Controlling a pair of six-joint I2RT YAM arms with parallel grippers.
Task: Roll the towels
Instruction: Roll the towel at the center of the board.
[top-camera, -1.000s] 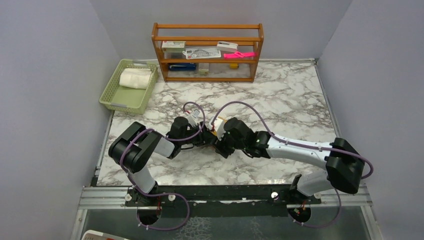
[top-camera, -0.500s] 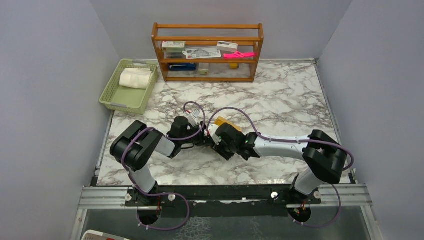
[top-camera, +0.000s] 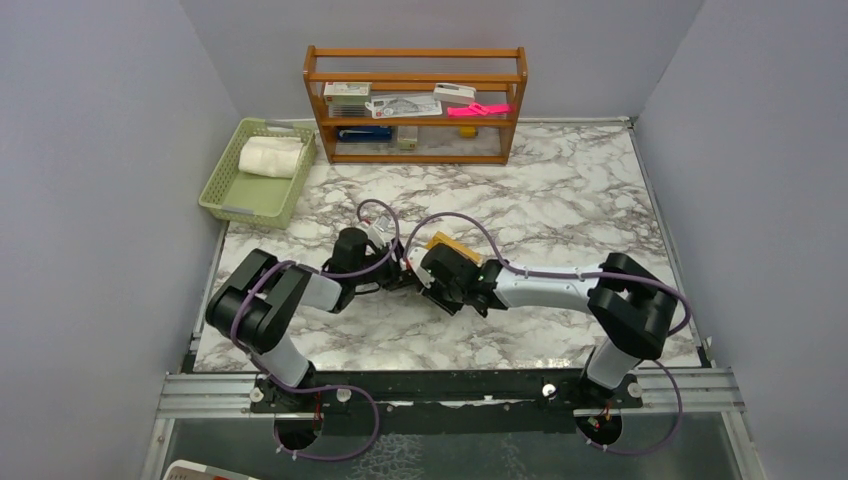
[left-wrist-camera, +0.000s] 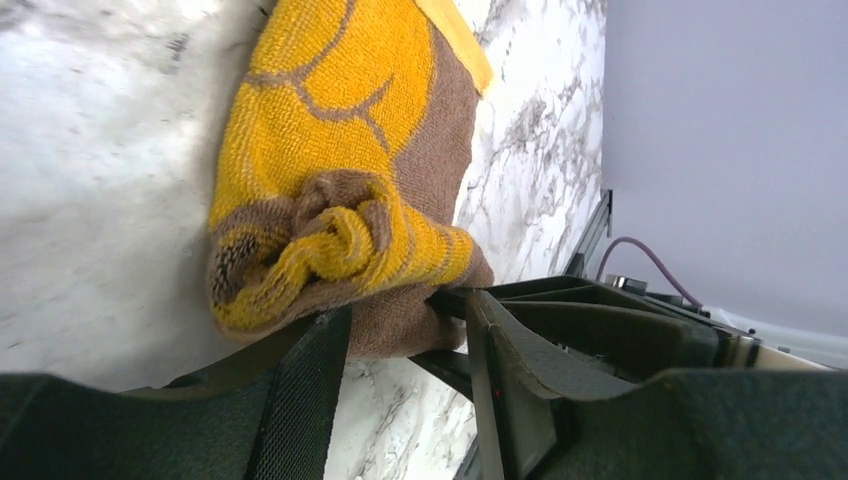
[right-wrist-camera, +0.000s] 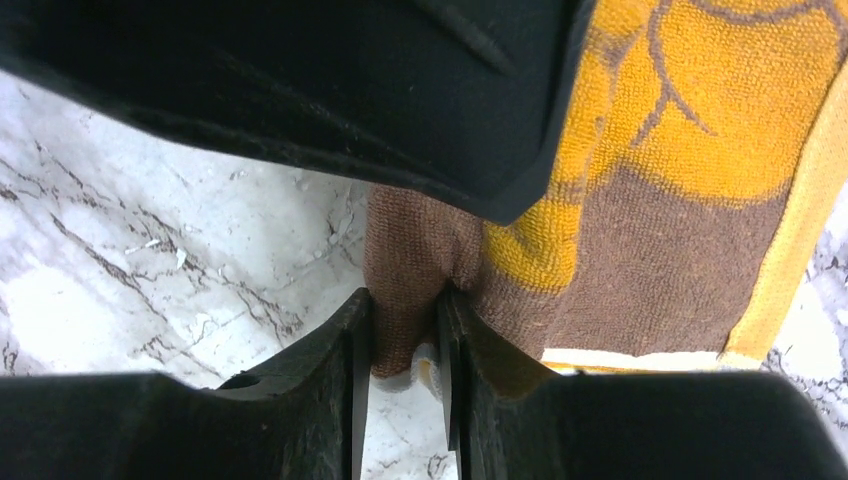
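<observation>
At the middle of the marble tabletop (top-camera: 580, 200): both arms reach inward, and their pincers meet over one cloth.
Right pincer (right-wrist-camera: 402, 300): closing on a brown fold at the towel's edge, with the cloth between both fingers.
Left pincer (left-wrist-camera: 405, 315): its fingers stand to either side of the towel's bunched end; I cannot tell whether they press it.
Brown-and-yellow towel (left-wrist-camera: 340, 130): lies on the tabletop between the two pincers. One end is curled into a small loose roll, and the rest lies flat, showing a mustard-yellow patch and trim.
Green basket (top-camera: 222, 205): at the far left of the tabletop, well apart from the arms.
Cream-white towel (top-camera: 270, 157): rolled, lying in the far end of the basket.
Wooden shelf (top-camera: 415, 157): stands against the back wall, with small items on its tiers.
</observation>
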